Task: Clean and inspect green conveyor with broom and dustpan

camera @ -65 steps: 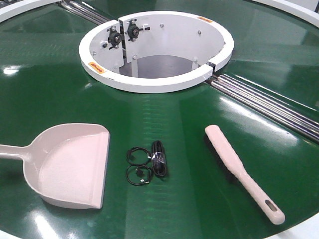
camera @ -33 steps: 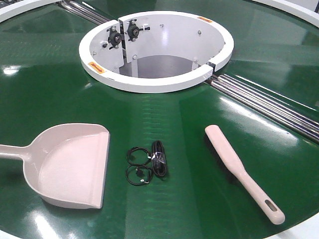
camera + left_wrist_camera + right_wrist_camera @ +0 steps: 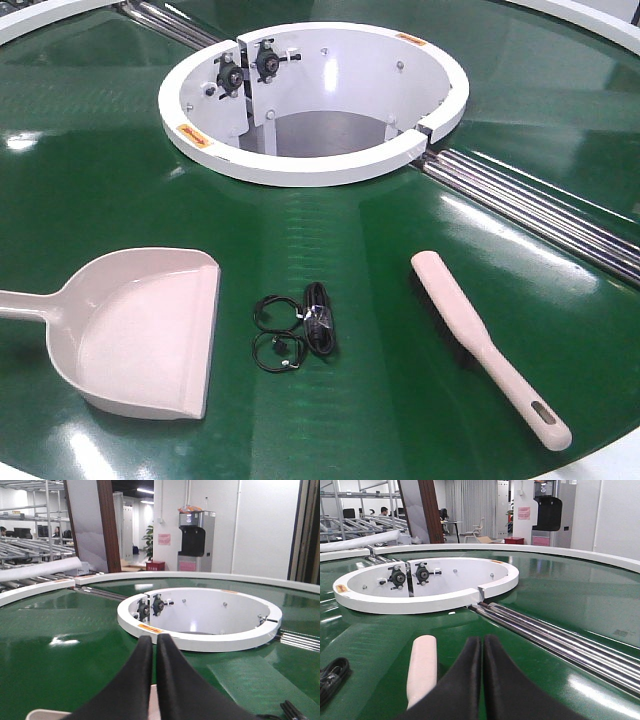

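The green conveyor (image 3: 350, 230) fills the front view, with its white ring opening (image 3: 312, 100) at the back. The beige dustpan (image 3: 140, 330) lies flat at the front left, handle running off the left edge. The slim beige broom (image 3: 480, 340) lies at the front right, its slotted handle end nearest the front edge. Neither gripper shows in the front view. My left gripper (image 3: 154, 639) is shut and empty above the dustpan (image 3: 153, 702). My right gripper (image 3: 482, 640) is shut and empty just right of the broom (image 3: 422, 667).
A small bundle of black cable loops (image 3: 295, 328) lies between the dustpan and broom; it also shows in the right wrist view (image 3: 332, 675). Silver roller rails (image 3: 540, 210) run from the ring to the right. The belt's white front rim (image 3: 600, 462) is near the broom handle.
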Controlling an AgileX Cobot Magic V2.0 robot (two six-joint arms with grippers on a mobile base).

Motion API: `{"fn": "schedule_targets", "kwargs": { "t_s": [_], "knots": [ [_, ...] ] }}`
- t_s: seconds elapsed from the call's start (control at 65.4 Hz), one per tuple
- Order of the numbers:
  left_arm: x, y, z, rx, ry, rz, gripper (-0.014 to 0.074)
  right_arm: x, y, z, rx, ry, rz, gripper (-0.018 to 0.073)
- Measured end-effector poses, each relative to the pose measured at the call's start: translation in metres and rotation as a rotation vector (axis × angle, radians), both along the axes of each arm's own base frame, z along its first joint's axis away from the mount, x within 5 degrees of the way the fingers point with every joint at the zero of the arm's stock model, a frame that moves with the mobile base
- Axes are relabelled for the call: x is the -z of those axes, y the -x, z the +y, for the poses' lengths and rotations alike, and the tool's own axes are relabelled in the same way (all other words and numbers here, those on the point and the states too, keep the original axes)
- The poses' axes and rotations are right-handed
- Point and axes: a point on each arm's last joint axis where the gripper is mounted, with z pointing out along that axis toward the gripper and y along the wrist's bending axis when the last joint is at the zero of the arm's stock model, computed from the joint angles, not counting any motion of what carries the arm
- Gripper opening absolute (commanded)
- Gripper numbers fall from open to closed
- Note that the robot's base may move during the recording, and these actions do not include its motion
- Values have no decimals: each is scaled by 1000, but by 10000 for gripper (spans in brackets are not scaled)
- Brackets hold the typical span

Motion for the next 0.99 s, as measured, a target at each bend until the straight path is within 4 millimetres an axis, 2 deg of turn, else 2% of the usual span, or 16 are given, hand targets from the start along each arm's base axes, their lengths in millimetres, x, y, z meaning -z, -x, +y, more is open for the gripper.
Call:
{"fn": "schedule_targets", "kwargs": {
  "t_s": [0.092,0.214,0.443,0.673,0.78,0.994],
  "knots": [
    [-22,-7,-1,-3,-44,110,-6,0,0,0,0,0,0,-8],
    [-33,-28,-1,-13,-111,308,-6,0,0,0,0,0,0,-8],
    [-17,-63,-5,-6,-143,548,-6,0,0,0,0,0,0,-8],
    [-8,-77,-6,-3,-152,624,34,0,0,0,0,-3,0,-8],
    [-8,-79,-6,-3,-150,611,132,0,0,0,0,-3,0,-8],
    [-10,-80,-7,-3,-148,592,450,0,0,0,0,-3,0,-8]
  ]
}}
